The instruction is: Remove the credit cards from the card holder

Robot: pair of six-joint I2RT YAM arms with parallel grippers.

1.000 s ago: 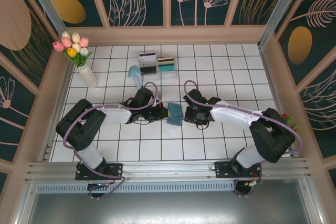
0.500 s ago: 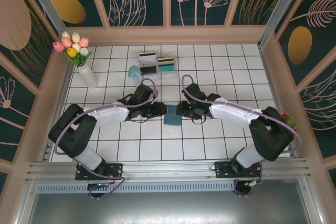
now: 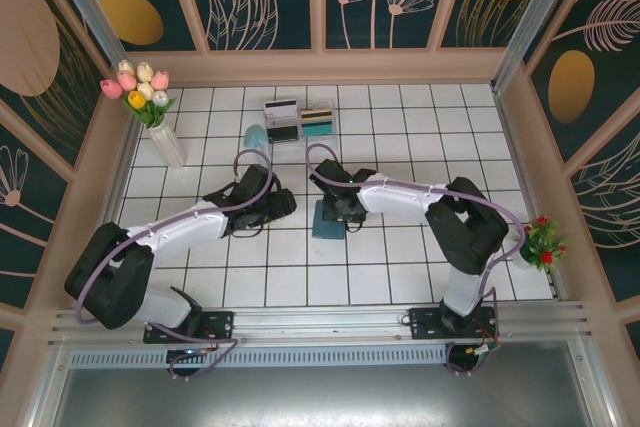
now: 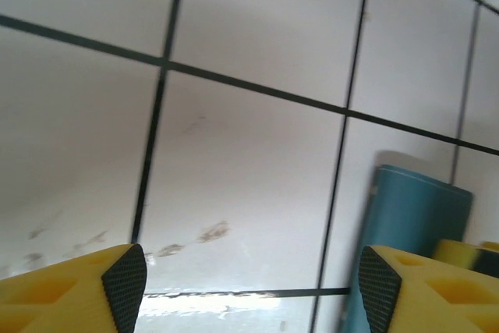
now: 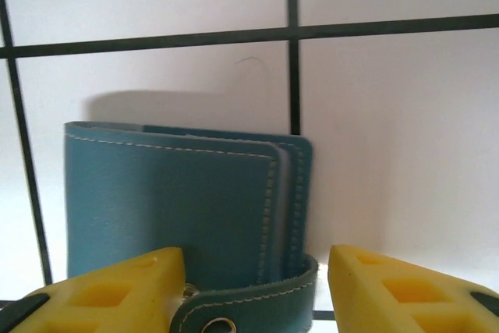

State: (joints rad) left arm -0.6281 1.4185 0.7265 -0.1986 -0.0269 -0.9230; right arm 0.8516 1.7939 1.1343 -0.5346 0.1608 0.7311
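Card holder (image 3: 327, 226) nr centre; clear box (image 3: 300, 123), vase (image 3: 167, 145) farther back

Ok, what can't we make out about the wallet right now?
Anything left inside: wallet lies folded, right wrist view; its cover hides the slots.
Right gripper contact with the strap: cut off by that view's bottom edge.
Count of cards in the clear box: too small, top view.
Wallet in left wrist view: cut by the bottom edge.
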